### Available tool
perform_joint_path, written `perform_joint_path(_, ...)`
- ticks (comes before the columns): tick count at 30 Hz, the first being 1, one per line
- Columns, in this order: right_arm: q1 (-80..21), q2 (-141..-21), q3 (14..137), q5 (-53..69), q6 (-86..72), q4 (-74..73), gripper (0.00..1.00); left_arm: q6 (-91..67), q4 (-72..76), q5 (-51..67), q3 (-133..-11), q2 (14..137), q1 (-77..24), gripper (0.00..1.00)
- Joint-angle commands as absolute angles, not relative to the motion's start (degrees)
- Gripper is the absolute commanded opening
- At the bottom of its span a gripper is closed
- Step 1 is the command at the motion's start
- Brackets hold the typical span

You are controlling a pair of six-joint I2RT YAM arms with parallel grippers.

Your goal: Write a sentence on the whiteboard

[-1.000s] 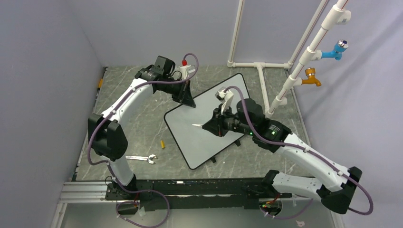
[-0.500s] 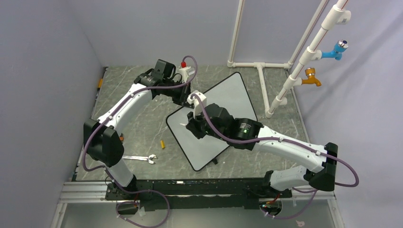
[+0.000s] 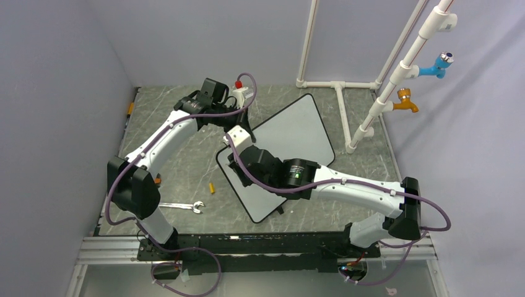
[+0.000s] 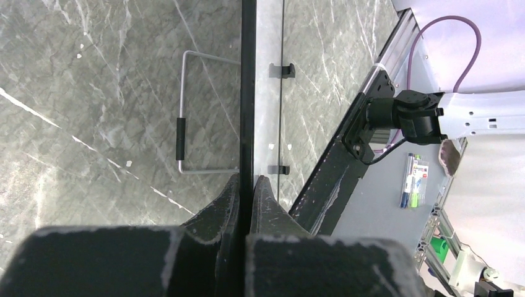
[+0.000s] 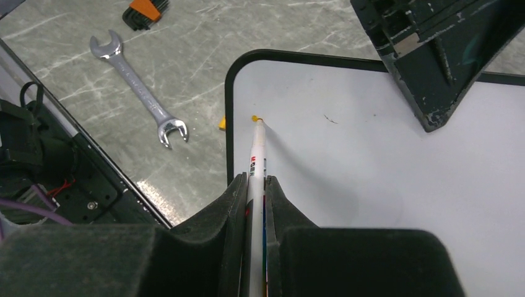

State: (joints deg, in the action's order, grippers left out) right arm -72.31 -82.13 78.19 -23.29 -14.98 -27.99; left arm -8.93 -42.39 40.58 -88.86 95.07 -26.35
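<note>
You have the whiteboard (image 3: 297, 133) raised at a slant above the grey marble-patterned table (image 3: 186, 154), turned at an angle so one rounded corner points toward the arm bases. Your left gripper (image 4: 247, 182) sits on the whiteboard's far-left edge, its jaws pinched tight on the thin black frame. Your right gripper (image 5: 254, 182) hangs over the whiteboard's left corner, clamped around a white marker (image 5: 255, 148) whose orange tip sits just inside that corner; you cannot tell whether the tip touches the surface. A silver wrench (image 5: 139, 80) lies on the table off the whiteboard's left corner, well apart from it. A small yellow-orange cap (image 3: 212, 187) lies just beside the whiteboard's near-left edge.
</note>
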Motion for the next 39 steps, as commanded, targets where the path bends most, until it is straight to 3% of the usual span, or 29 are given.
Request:
perform_joint_path(1, -72.29, -81.91, 80.46, -27.49, -15.78, -29.65, 0.00, -4.46, -40.81, 28.31, -87.82, 93.34, -26.53, 0.00)
perform_joint_path(18, -74.11, -79.15, 73.92, -23.12, -19.23, -33.27, 0.00, -4.66, -40.86, 28.24, -87.89, 93.34, -26.48, 0.00)
perform_joint_path(39, -75.12, -80.09, 81.03, -31.90, -16.41, -29.82, 0.00, -4.35, -40.96, 28.41, -87.91, 93.34, -26.54, 0.00)
